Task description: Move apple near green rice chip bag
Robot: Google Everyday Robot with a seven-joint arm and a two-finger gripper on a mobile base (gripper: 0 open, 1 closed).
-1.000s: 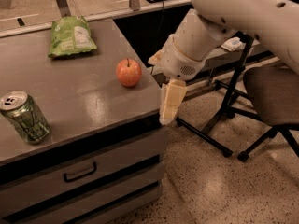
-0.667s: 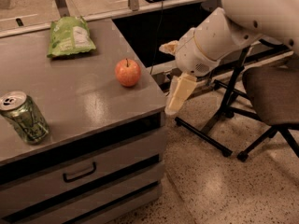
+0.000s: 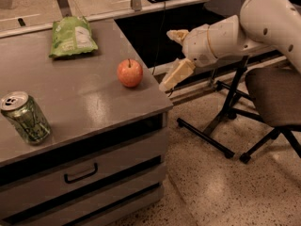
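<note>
- The small round red-orange apple [image 3: 130, 73] sits near the right edge of the grey cabinet top [image 3: 94, 102], untouched.
- The light green crinkled rice chip bag [image 3: 73, 36] lies at 10 o'clock from the apple, well apart.
- My cream two-finger gripper [image 3: 173, 55] hangs off the edge at 3 o'clock from the apple, spread wide and empty.
- Best approach: I come in level, straddle the apple's middle, then close gently.

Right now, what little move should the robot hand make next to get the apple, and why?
Probably ease the gripper sideways over the table edge toward the apple, so its open fingers end up around it. The gripper hangs just off the table's corner, beside the apple but not touching it, and the apple sits well apart from the green rice chip bag.
</note>
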